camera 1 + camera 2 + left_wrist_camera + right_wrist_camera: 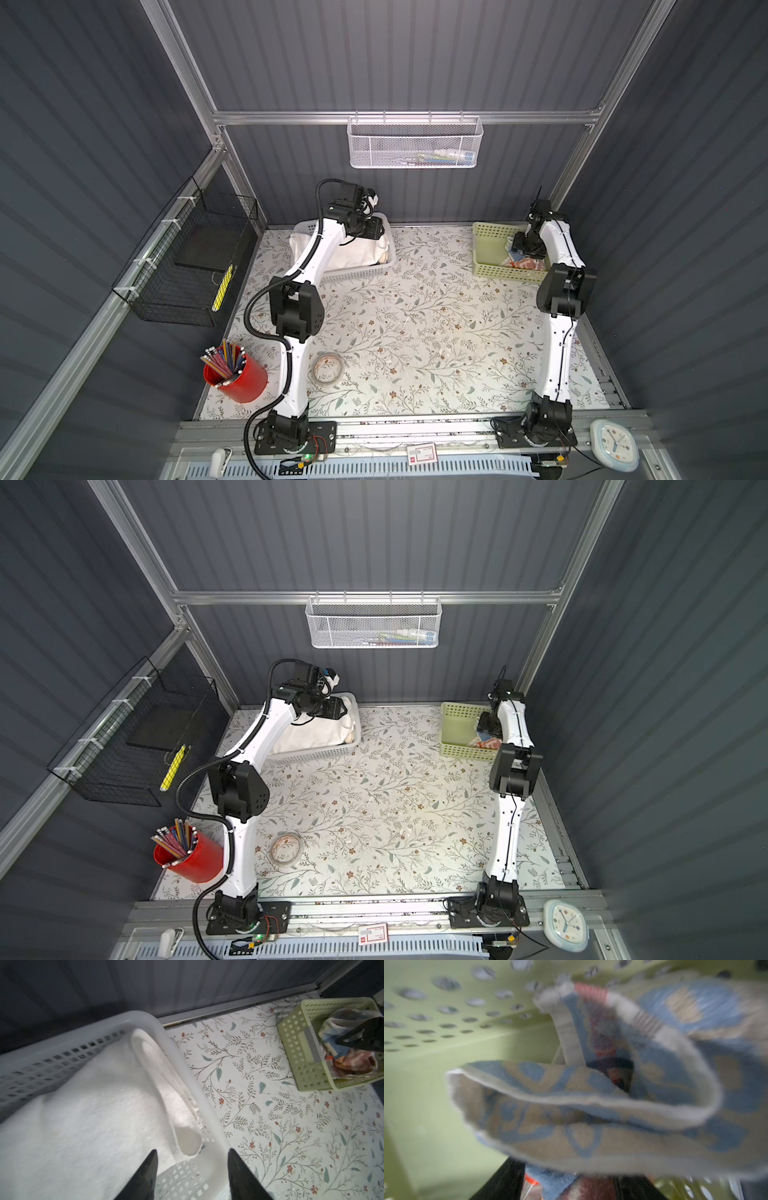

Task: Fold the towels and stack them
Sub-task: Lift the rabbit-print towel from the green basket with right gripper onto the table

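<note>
Nothing here can be read.
A white card (422, 453) with a red mark on the front rail (415, 428) carries print too small to read; the clock (614, 444) dial's marks are unclear; the towel (571, 1126) pattern in the right wrist view is blurred.

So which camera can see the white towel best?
The left wrist view: the white towel fills much of its left side, folded inside the white basket. Both top views show it small, partly under the left arm. The right wrist view misses it.
</note>
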Available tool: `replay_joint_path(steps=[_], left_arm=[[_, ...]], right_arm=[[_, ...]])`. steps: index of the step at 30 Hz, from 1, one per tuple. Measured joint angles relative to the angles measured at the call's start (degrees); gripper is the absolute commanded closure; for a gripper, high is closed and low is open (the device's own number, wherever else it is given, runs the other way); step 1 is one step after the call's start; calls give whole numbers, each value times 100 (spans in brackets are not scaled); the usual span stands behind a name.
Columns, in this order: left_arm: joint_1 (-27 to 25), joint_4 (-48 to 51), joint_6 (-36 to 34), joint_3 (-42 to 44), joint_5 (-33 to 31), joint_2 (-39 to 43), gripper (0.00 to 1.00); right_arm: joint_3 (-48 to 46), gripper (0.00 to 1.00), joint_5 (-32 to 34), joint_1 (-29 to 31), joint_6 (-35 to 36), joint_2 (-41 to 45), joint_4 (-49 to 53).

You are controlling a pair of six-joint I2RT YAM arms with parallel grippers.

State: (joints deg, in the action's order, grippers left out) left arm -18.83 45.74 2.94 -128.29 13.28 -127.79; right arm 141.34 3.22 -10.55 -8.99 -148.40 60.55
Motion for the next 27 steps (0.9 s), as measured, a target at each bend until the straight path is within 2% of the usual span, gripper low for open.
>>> replay_joint_path(steps=[4,6,7,11,16,23,27], left_arm=[[-26,-109,138,328,197,-46,47],[-22,-195,205,459,275,-46,49],[-22,-234,225,509,297,-46,49],[-26,-365,330,752,422,20,52],[-173,-566,420,1274,509,481,53],[-619,-933,439,2140,481,1733,53],[-772,-1191,496,2835,474,2452,53]], right_arm=[[0,84,-142,35,232,-155,142],[0,98,-260,48,310,-103,173],[-7,100,-321,52,350,-52,186],[-457,100,-452,140,470,658,35],[-1587,100,-566,372,472,2347,-590],[-2643,100,-765,839,446,4284,-1082],[-3239,100,-800,1480,374,5193,-1130]])
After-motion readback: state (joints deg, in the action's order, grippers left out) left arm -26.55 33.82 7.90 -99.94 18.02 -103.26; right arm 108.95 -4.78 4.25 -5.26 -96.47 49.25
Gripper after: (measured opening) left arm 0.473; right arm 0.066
